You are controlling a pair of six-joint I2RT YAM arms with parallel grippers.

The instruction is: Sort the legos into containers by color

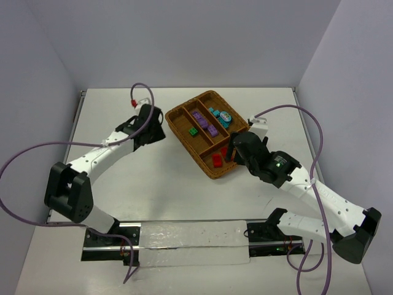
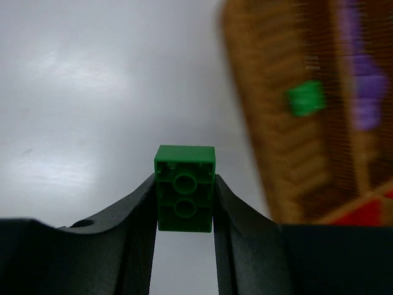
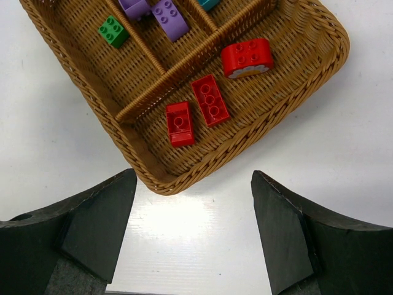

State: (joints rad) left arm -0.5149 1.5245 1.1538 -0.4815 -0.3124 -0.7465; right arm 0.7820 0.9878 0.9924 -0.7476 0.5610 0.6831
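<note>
My left gripper (image 2: 184,206) is shut on a green brick (image 2: 185,195), held above the bare table just left of the wicker tray (image 2: 245,92). In the top view it (image 1: 157,128) hangs beside the tray's left corner (image 1: 169,114). My right gripper (image 3: 192,184) is open and empty over the tray's near corner (image 3: 159,181); in the top view it is at the tray's near end (image 1: 232,152). The crosswise compartment holds three red bricks (image 3: 210,99), one of them rounded (image 3: 247,57). One green brick (image 3: 113,31) lies in the left long compartment, purple bricks (image 3: 170,18) in the middle one, teal ones (image 1: 221,115) in the right one.
Purple cables (image 1: 144,86) loop from both arms over the table. Grey walls close in the back and both sides. A white strip (image 1: 190,243) lies at the near edge between the arm bases.
</note>
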